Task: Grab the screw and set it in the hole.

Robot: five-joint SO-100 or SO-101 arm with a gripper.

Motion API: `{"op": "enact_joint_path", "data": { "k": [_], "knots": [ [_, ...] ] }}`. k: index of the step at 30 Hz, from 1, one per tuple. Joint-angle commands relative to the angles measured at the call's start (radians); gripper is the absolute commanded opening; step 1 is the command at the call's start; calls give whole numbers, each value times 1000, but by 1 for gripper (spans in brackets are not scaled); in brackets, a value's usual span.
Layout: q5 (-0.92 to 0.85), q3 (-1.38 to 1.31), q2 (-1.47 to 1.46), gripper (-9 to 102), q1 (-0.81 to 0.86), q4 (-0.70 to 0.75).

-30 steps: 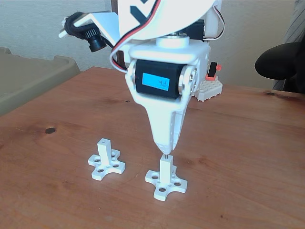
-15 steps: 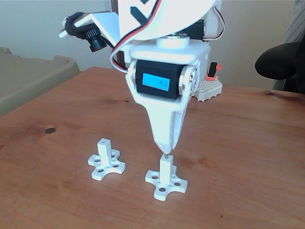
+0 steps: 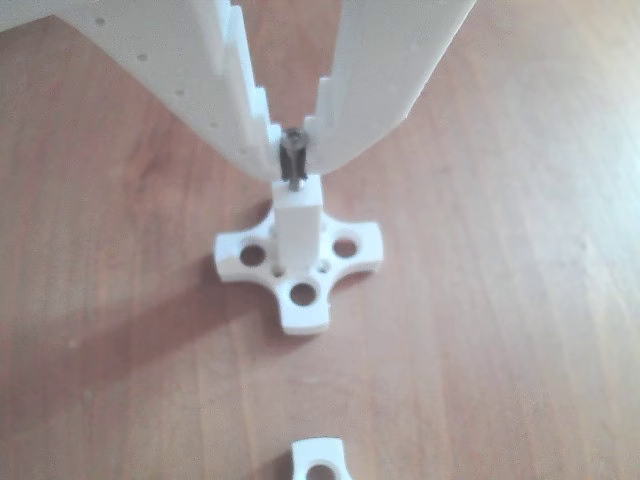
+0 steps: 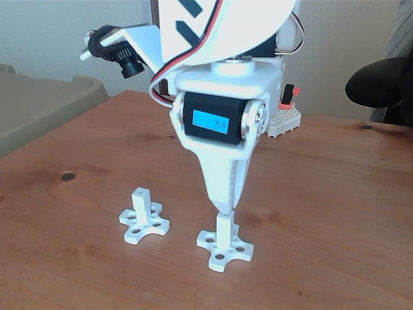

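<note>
In the other view, my gripper point(image 3: 295, 148) comes down from the top, its white toothed fingers point(image 3: 250, 120) shut on the thin dark screw point(image 3: 293, 165). The screw stands upright, and its lower end meets the hole in the tip of the square white post point(image 3: 298, 222). The post rises from a cross-shaped base point(image 3: 345, 262). In the fixed view the gripper point(image 4: 224, 208) points straight down, and its tip sits right on top of the post point(image 4: 224, 229) near the table's front. From this side the screw is hidden.
A second white post on a cross base point(image 4: 143, 219) stands to the left, and one of its arms point(image 3: 320, 460) shows at the bottom of the other view. A white block with an orange part point(image 4: 284, 119) sits behind the arm. A beige bin point(image 4: 39, 103) is at far left.
The gripper has sunk a little. The short stretch of screw that showed between its tip and the post top is now closed up.
</note>
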Motion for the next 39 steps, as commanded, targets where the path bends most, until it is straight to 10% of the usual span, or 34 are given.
{"op": "enact_joint_path", "data": {
  "k": [1,39],
  "knots": [
    [-11,-29,11,-4,-6,-11],
    [18,-12,400,50,23,224]
  ]
}}
